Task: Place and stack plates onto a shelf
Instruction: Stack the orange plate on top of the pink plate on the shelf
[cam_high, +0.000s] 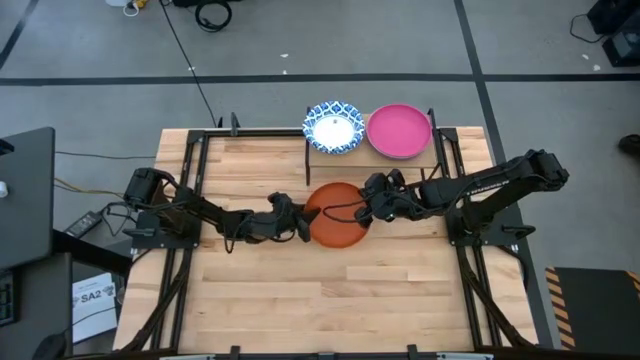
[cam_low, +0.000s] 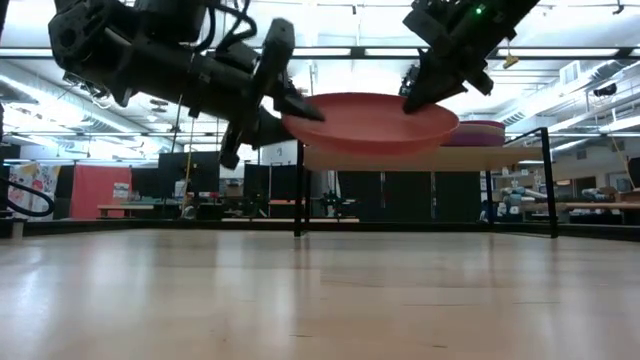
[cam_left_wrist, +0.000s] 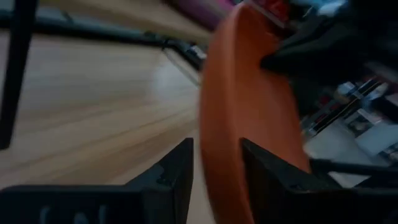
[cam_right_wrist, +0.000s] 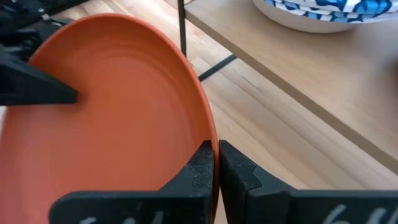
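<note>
The orange plate (cam_high: 335, 215) hangs level in the air between my two grippers, in front of the shelf (cam_high: 375, 152); the low view shows this plate (cam_low: 370, 122) well above the tabletop. My left gripper (cam_high: 303, 220) is at its left rim and my right gripper (cam_high: 370, 210) at its right rim, only the right one shut on it. On the shelf board (cam_low: 420, 158) rest a blue-patterned white plate (cam_high: 333, 127) and a pink plate (cam_high: 400, 130). The other plates are in view. My left gripper is part open around the orange plate's left rim (cam_left_wrist: 217, 155), the rim between the two fingers, one finger (cam_right_wrist: 59, 93) on the plate's upper face and one beneath. The fingers come level from the table's left. The plate is lifted clear. My right gripper pinches the right rim (cam_right_wrist: 211, 134) of the orange plate between its two fingers (cam_right_wrist: 199, 168), one inside the plate and one outside. It comes slanting down from the table's right. The plate is clear of the table and roughly level.
The shelf's thin black legs (cam_low: 298, 190) stand just beyond the held plate, one of them (cam_right_wrist: 181, 28) close to its far rim. Black arm frames run along the table's left and right sides (cam_high: 190, 170). Bare plank tabletop (cam_high: 330, 300) lies toward the near edge.
</note>
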